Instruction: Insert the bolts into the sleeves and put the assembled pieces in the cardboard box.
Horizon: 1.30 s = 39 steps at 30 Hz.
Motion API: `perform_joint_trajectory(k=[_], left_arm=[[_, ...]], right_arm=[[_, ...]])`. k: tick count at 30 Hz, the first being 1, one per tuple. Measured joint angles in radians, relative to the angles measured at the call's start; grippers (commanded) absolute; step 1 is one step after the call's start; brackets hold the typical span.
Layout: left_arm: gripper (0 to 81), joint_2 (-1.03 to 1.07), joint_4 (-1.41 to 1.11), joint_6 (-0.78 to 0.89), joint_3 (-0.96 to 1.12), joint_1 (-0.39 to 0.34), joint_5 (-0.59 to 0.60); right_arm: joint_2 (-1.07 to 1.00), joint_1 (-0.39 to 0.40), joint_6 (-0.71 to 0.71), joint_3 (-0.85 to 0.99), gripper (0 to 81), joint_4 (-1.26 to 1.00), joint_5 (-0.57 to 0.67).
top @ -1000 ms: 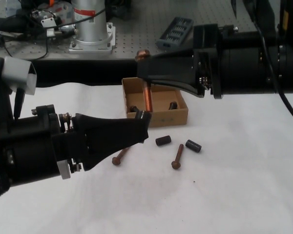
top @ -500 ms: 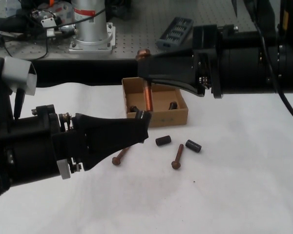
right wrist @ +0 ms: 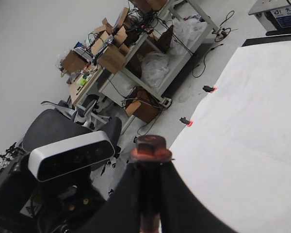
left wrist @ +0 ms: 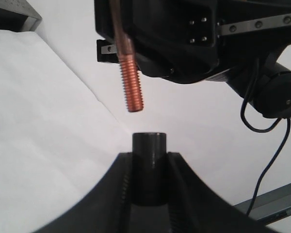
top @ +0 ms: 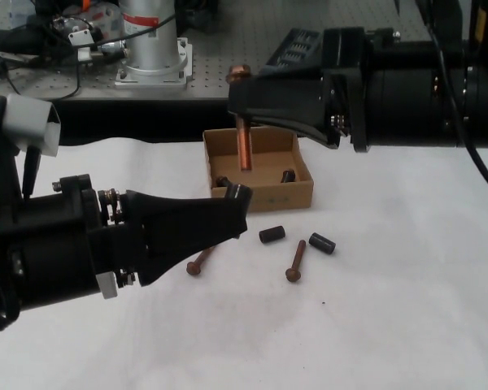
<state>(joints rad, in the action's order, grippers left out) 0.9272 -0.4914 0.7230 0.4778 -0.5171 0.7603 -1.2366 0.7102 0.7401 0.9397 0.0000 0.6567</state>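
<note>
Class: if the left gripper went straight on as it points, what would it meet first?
Unclear: the bolt hanging from the right gripper is just above the sleeve in the left gripper, so the left gripper would probably pass under it.

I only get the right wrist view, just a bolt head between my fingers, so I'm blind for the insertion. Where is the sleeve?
Observer: The sleeve stands upright in the left gripper, open end up, just below your bolt.
Operator: Is the tip in yet?
Observer: No. The left wrist view shows the threaded tip hanging clear above the sleeve's mouth, slightly off-centre.
Operator: What's left after this one?
Observer: Two bolts and two sleeves lie loose on the sheet in front of the box.
</note>
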Motion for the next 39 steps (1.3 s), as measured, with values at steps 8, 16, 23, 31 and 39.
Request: perform_joint_trajectory(k=[8, 16, 23, 31, 39], left_arm=[[0.6, 0.0, -0.003, -0.029, 0.0, 0.0, 0.0], [0.6, 0.0, -0.003, -0.031, 0.0, 0.0, -0.003], [0.6, 0.0, -0.024, -0.032, 0.0, 0.0, -0.032], [0.6, 0.0, -0.048, -0.032, 0.0, 0.0, -0.049], [0.6, 0.0, -0.059, -0.032, 0.0, 0.0, -0.053]], right_arm=[[0.0, 0.0, 0.027, 0.0, 2.8, 0.0, 0.034], [0.0, 0.0, 0.06, 0.0, 2.8, -0.005, 0.043], [0.0, 0.0, 0.064, 0.0, 2.8, -0.007, 0.043], [0.0, 0.0, 0.066, 0.0, 2.8, -0.013, 0.043], [0.0, 0.01, 0.066, 0.0, 2.8, -0.02, 0.04]])
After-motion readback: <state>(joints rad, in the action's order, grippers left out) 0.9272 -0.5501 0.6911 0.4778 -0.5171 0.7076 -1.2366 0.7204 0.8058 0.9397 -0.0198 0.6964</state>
